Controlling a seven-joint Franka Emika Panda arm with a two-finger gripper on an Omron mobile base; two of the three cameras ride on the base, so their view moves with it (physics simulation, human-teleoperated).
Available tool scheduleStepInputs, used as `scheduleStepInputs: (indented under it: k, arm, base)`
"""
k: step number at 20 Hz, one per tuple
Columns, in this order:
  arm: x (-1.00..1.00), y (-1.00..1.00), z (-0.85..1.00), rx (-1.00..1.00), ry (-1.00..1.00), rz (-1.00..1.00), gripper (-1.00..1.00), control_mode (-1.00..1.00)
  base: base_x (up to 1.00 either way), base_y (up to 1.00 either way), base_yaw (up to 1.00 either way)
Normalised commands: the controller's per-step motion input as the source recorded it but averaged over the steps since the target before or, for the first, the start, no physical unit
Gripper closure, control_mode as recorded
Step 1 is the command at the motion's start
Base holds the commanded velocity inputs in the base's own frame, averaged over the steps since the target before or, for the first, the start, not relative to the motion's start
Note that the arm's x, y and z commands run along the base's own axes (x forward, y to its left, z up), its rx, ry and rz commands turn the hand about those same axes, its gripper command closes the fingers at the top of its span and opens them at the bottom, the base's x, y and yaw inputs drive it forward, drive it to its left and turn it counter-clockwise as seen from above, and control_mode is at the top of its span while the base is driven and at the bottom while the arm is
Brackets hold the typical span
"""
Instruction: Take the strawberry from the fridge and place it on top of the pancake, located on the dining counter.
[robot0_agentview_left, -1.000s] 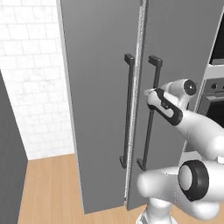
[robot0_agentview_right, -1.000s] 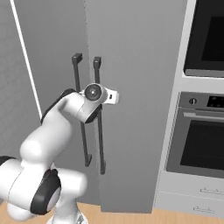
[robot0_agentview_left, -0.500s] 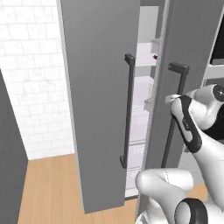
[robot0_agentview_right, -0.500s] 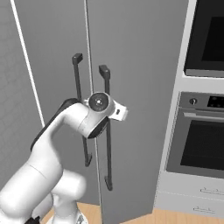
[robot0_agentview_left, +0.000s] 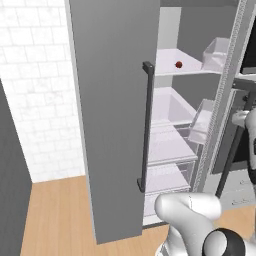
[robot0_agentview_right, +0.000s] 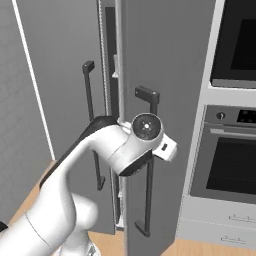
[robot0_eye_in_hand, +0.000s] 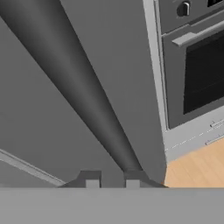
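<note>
The fridge (robot0_agentview_left: 110, 125) stands with its right door (robot0_agentview_right: 165, 60) swung partly open. A tiny dark red strawberry (robot0_agentview_left: 178, 64) lies on an upper white shelf (robot0_agentview_left: 170, 145) inside. My gripper (robot0_eye_in_hand: 112, 181) is open at the right door's long dark bar handle (robot0_eye_in_hand: 83, 87), which runs up from behind the right fingertip. In the right base view my hand sits against that handle (robot0_agentview_right: 148, 200) at mid height. The pancake and the dining counter are out of view.
The left fridge door stays closed, its bar handle (robot0_agentview_left: 146, 125) facing me. Clear door bins (robot0_agentview_left: 217, 52) hang inside the opened door. A wall oven stack (robot0_agentview_right: 235, 165) stands directly right of the fridge. White brick wall (robot0_agentview_left: 35, 100) and wooden floor (robot0_agentview_left: 55, 215) lie to the left.
The right fridge door has swung outward with my hand on its handle. The gap has widened, so the shelves and the strawberry now show.
</note>
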Motion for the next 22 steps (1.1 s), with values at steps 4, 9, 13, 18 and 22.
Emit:
scheduleStepInputs:
  k: [4,9,13,18,22]
  arm:
    - [-1.0,-0.43,0.7,0.02,0.07,-0.07,-1.0,-1.0]
    - [-0.8,0.51,0.48,-0.24,0.04,0.02,-1.0,-1.0]
    - [-0.13,1.0,-0.03,-0.66,0.31,0.19,-1.0,-1.0]
    - [0.13,0.96,-0.38,-0.84,0.51,0.22,-1.0,-1.0]
    - [0.61,0.33,-0.55,-0.64,0.71,0.1,-1.0,-1.0]
  base:
    - [0.0,0.0,0.0]
    - [0.0,0.0,0.0]
    - [0.0,0.0,0.0]
    - [0.0,0.0,0.0]
    - [0.0,0.0,0.0]
